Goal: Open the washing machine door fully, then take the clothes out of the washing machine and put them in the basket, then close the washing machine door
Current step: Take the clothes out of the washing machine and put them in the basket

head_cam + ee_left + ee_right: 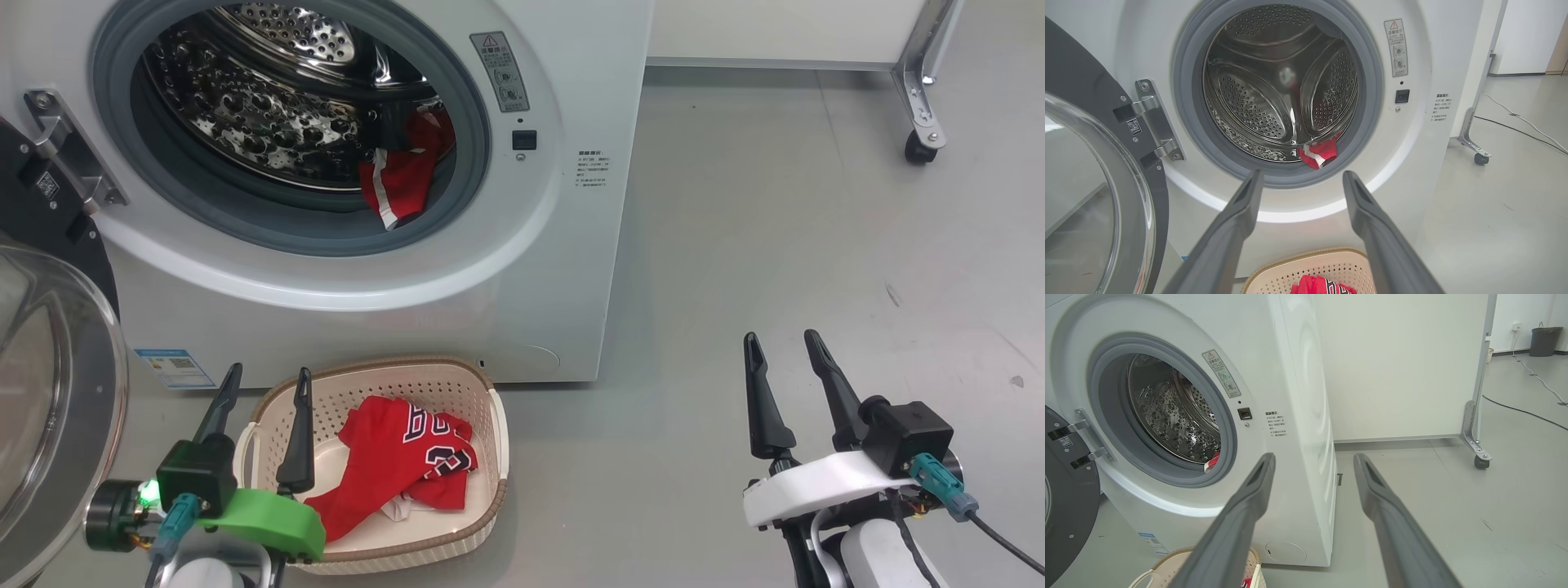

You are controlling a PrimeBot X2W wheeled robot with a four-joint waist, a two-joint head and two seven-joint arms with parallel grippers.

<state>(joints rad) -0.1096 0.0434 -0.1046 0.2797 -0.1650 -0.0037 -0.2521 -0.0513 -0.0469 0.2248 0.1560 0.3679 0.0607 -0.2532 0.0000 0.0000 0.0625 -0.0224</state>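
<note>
The white washing machine (563,269) stands with its door (49,392) swung wide open to the left, glass bowl facing out. Red clothes (404,175) lie at the lower right of the steel drum, over the grey seal; they also show as red clothes (1319,153) in the left wrist view. A second piece of red clothes (404,465) with numbers lies in the cream basket (490,425) on the floor before the machine. My left gripper (265,392) hangs open over the basket's left rim, holding nothing. My right gripper (785,351) is open above bare floor to the right.
A white panel on a metal leg with a black caster (920,147) stands behind and right of the machine. Grey floor (775,245) spreads to the right. A cable (1527,412) runs across the floor far right, near a dark bin (1543,341).
</note>
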